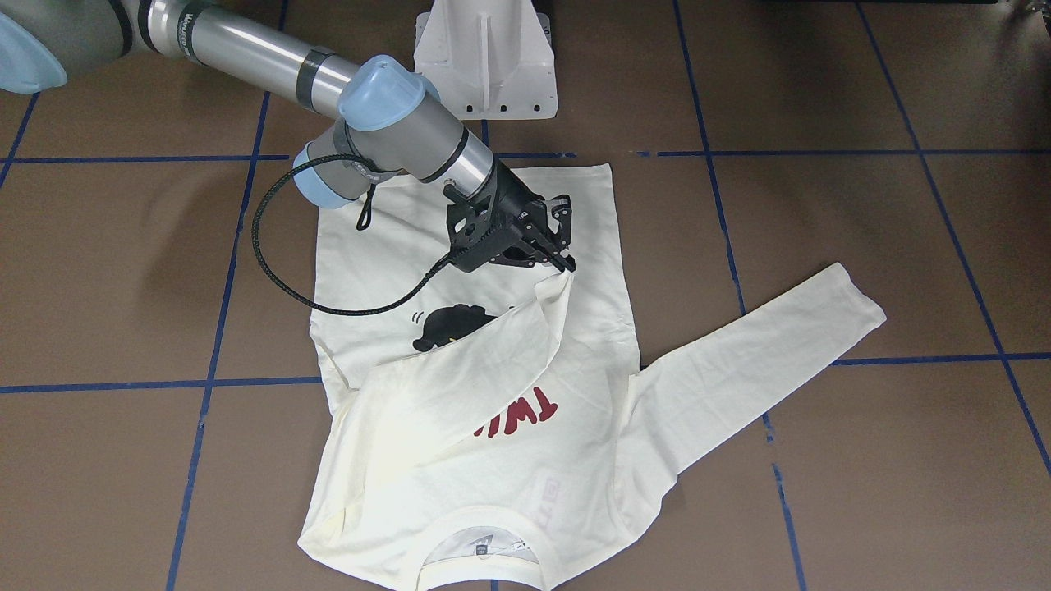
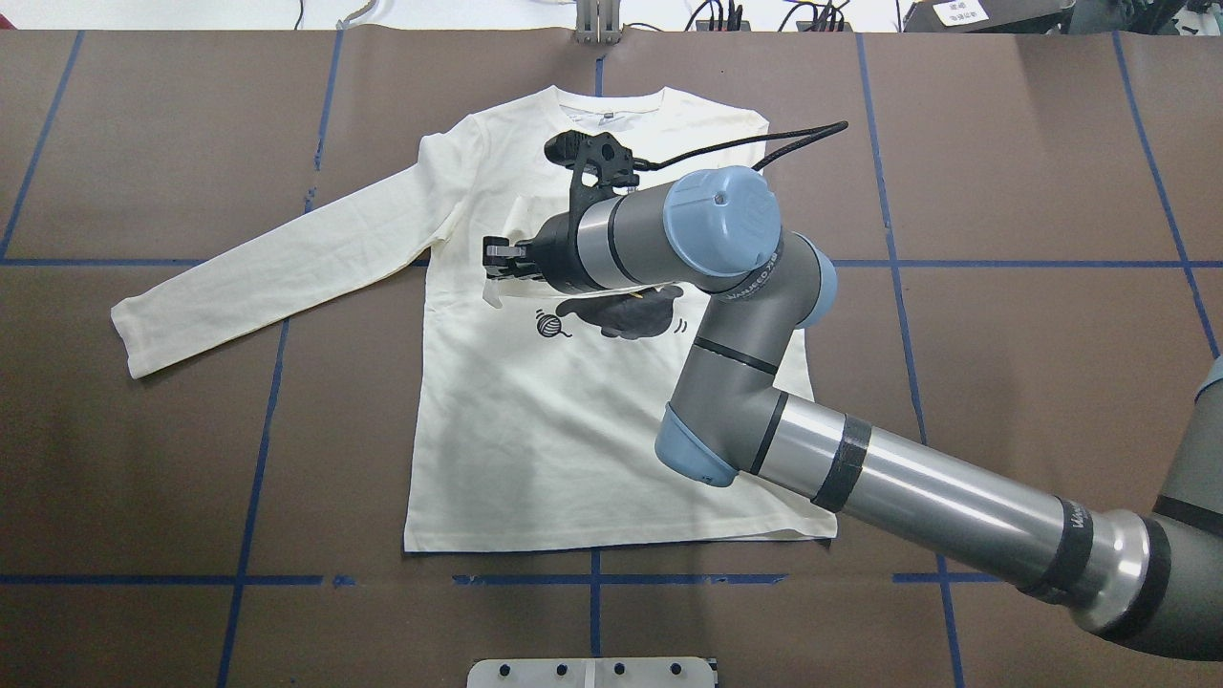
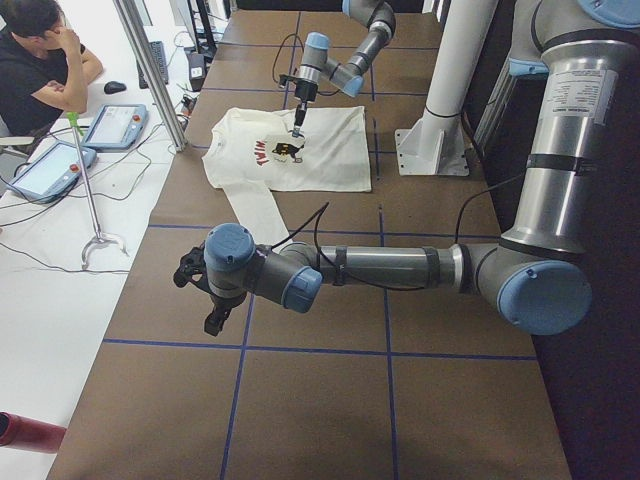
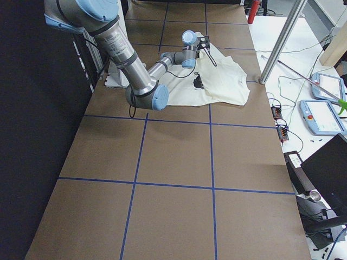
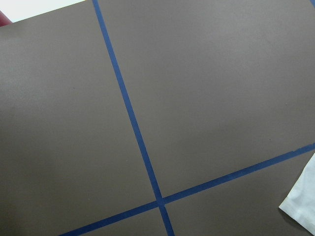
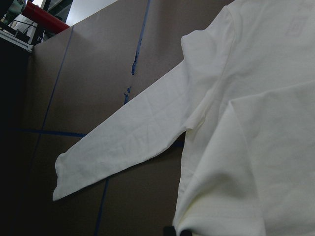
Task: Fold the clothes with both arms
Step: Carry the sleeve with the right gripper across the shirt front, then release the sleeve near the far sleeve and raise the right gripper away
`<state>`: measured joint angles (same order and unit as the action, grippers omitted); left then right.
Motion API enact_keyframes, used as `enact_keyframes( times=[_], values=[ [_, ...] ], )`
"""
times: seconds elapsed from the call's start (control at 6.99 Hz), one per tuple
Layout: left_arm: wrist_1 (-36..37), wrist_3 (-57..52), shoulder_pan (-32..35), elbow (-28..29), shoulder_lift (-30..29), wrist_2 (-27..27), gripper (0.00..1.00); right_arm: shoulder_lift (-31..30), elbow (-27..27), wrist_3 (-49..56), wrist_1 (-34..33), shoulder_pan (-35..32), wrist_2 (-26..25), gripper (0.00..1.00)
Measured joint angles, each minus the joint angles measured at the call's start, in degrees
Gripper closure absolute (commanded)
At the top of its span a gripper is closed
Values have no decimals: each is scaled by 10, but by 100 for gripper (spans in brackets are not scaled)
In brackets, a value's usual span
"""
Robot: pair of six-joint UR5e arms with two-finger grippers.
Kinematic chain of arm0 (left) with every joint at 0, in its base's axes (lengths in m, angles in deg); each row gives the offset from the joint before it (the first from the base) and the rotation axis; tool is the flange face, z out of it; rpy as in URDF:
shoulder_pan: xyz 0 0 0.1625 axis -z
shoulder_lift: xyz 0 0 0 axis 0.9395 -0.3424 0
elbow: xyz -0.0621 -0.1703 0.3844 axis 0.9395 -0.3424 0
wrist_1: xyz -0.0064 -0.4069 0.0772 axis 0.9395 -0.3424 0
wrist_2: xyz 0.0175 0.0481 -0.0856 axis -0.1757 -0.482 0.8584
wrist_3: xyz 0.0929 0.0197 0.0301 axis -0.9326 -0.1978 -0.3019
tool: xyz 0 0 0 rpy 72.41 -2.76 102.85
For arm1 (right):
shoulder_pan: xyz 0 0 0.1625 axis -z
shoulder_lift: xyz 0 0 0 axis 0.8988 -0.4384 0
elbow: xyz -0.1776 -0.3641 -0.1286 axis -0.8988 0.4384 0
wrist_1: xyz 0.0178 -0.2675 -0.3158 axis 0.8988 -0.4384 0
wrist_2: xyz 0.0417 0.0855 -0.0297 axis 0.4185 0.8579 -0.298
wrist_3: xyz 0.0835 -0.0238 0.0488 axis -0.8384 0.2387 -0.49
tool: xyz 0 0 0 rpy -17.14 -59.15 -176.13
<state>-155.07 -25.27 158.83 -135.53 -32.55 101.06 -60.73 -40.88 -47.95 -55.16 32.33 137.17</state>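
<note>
The right gripper (image 1: 565,263) has its two fingers pinched together on the cuff of one sleeve (image 1: 468,361) of the shirt (image 1: 575,468), with the cloth running up to the fingertips. It holds this cuff just above the middle of the shirt's body. The sleeve slants across the chest from the shoulder and covers part of the black cat print (image 1: 452,324) and part of the red lettering (image 1: 517,419).

The shirt lies front up on the brown table (image 1: 862,246). Its hem is toward the white pedestal (image 1: 484,57) and its collar is on the far side from the robot. The other sleeve (image 1: 755,361) lies flat, stretched out to the side and crossing a blue tape line (image 1: 920,359).

The left gripper (image 3: 195,285) hangs over bare table, well apart from the body of the shirt. I cannot tell how far open it is. The left wrist camera shows only the brown surface, two crossing tape lines and a corner of the outstretched sleeve's cuff at its lower right edge.
</note>
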Motion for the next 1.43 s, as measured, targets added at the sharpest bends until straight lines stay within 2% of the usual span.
enact_keyframes(
  times=[0.29, 0.72, 0.86, 1.0, 1.15, 1.29, 1.43],
  values=[
    [0, 0, 0, 3, -1, 0, 0, 1, 3, -5, 14, 6, -21, 100],
    [0, 0, -1, 5, -2, 0, 0, -4, 21, -7, 81, 22, -51, 100],
    [0, 0, -1, 6, -2, 0, 0, -6, 23, -7, 86, 24, -52, 59],
    [0, 0, -1, 6, -2, 0, 0, -6, 25, -7, 88, 25, -53, 30],
    [0, 0, -1, 6, -3, 0, 0, -4, 29, -7, 87, 26, -54, 14],
    [0, 0, -1, 6, -4, 0, 0, 10, 40, -8, 80, 27, -56, 2],
    [0, 0, -1, 7, -4, 0, 0, 36, 57, -10, 60, 28, -59, 1]
  ],
)
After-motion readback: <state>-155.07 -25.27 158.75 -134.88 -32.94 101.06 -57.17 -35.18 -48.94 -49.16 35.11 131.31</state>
